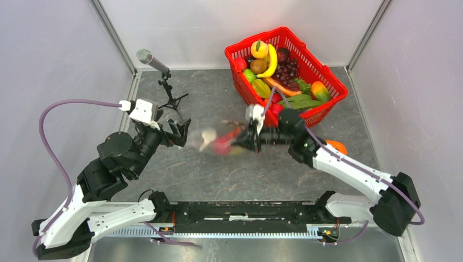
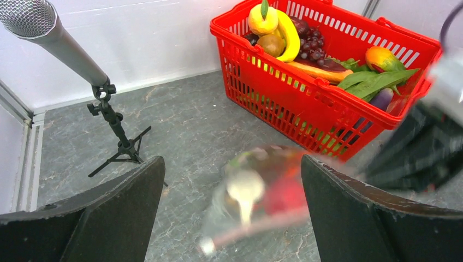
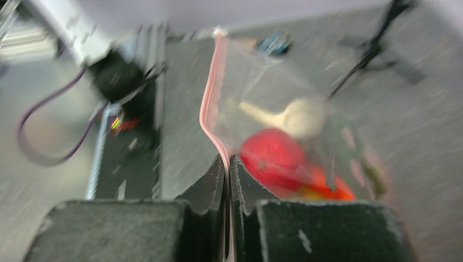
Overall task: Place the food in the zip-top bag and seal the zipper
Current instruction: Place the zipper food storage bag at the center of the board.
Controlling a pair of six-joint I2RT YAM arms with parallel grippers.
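1. While the right end effector (image 3: 227, 164) has its two fingers pressed tight together on the pink zipper (image 3: 210, 98), the clear spotted bag (image 3: 284, 93) stretches away from its fingertips, blurred in every view.
2. Inside that bag, a red round fruit (image 3: 272, 158) sits closest to the right fingertips. A pale mushroom (image 3: 303, 115) lies just beyond it, and an orange piece (image 3: 330, 190) shows beside the red one, too smeared to name.
3. The bag hangs clear of the grey worktop.
4. A red basket (image 2: 284, 103) stands beyond the right end effector and apart from it. It is heaped with a banana (image 1: 271, 61), dark grapes (image 1: 286, 71) and other toy produce, green leaves among them.
5. The left end effector (image 2: 232, 164) is spread wide with nothing gripped. The bag's other end lies in front of the gap between its fingers, and contact cannot be made out.
6. Both arms bend inward from their bases, so the two end effectors face each other with the bag between them. The right forearm runs out long, and the left arm is folded at the elbow.
7. A microphone (image 2: 49, 33) on a small tripod stands beyond the left end effector, off to its left in the wrist view.
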